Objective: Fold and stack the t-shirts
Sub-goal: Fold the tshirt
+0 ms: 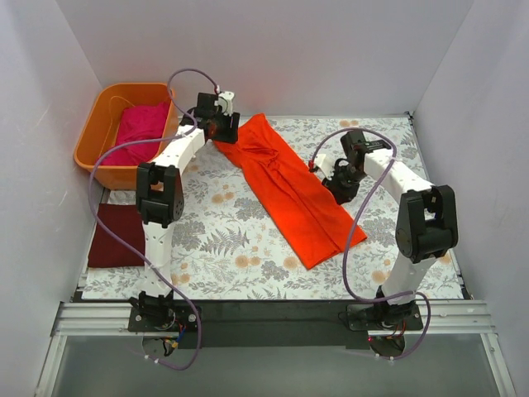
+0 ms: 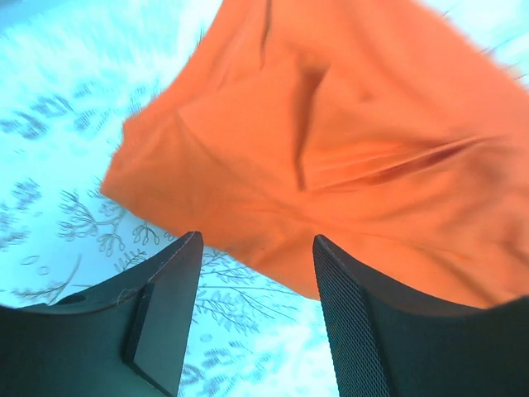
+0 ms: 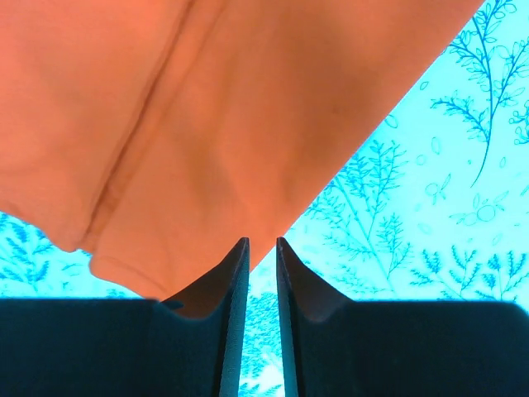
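The bright orange-red t-shirt (image 1: pixel 285 186) lies as a long narrow strip diagonally across the floral cloth. My left gripper (image 1: pixel 216 124) hovers at its far left end with jaws partly open and empty (image 2: pixel 258 240); the shirt's edge (image 2: pixel 331 149) lies just beyond the fingertips. My right gripper (image 1: pixel 337 188) is at the strip's right edge, jaws only a narrow gap apart with nothing between them (image 3: pixel 262 241); the shirt (image 3: pixel 207 124) lies ahead and to the left. The dark maroon t-shirt (image 1: pixel 116 234) lies folded at the left. The magenta-pink t-shirt (image 1: pixel 140 132) is bunched in the tub.
The rigid orange tub (image 1: pixel 91 141) stands at the back left corner. White walls close in the table on the left, back and right. The floral tablecloth (image 1: pixel 223 248) covers the work surface; a black rail runs along the near edge.
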`<state>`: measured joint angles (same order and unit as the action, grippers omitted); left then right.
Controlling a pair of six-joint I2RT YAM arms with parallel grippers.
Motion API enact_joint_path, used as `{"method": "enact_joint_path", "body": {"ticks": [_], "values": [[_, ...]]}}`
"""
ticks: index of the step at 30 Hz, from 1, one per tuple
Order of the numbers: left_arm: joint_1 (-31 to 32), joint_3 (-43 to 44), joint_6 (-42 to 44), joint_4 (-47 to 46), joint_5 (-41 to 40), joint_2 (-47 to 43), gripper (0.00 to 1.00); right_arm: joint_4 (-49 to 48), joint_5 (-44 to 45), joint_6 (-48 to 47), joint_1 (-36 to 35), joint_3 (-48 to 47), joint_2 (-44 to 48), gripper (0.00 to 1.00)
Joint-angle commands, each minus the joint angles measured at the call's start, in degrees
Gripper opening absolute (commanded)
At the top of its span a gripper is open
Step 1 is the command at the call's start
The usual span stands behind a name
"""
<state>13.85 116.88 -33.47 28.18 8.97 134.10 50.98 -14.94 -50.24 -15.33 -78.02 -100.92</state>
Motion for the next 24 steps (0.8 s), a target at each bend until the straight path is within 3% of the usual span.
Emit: {"method": "enact_joint_path", "body": {"ticks": [1,8,16,20,24], "values": [[0.04,-1.47,-3.78,-2.44,4.12,-10.34,0.55,3.77,-0.53,-3.28,-0.75,-1.35,-3.75,0.24],[0.04,-14.21,-5.46,-1.29,4.92,-20.01,0.55,3.07,3.51,-4.69,-2.06,-0.21,-9.98,0.20],[-0.84,-23.35,-7.39,1.96,7.37,-29.07,0.55,2.89,4.84,-4.70,-8.92,9.19,-9.38,0.14],[-1.10,-27.31,-7.92,5.03,8.16,-33.02,0.55,2.81,0.28,-3.03,-18.38,13.94,-6.05,0.14],[-1.63,-33.02,-8.45,6.71,9.74,-36.10,0.54,2.46,-6.75,2.33,-29.73,12.28,-7.62,0.14]]}}
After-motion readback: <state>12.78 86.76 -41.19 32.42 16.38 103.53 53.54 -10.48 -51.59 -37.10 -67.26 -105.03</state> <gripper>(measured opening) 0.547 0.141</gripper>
